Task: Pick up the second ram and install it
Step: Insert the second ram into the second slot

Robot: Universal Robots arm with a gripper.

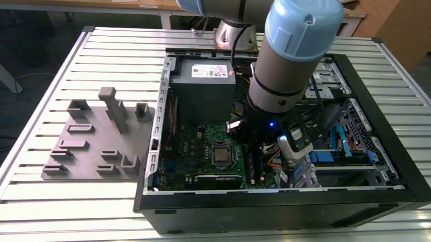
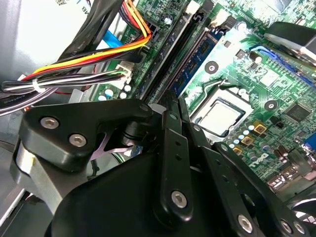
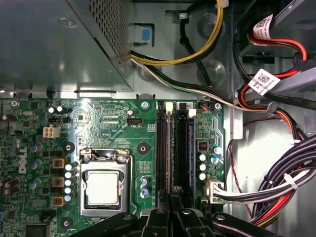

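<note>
Pincer (image 2: 174, 101) is seen clenched, nothing visibly gripped; the ram (image 2: 196, 60) is seated edge-down in the motherboard (image 2: 276, 84), just beyond the fingertips. Light, stiff and fragile, it is best gripped by its long faces.

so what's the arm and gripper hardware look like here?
Arm: thick grey tube segments with pale blue joint caps, a black band near the wrist, a small blue light lit. Gripper: matte black linkage plates with silver screw heads, seen in both wrist views.

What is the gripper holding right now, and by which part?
Cannot tell: the gripper hangs right over the memory slots, and any stick in it is hidden.
</note>
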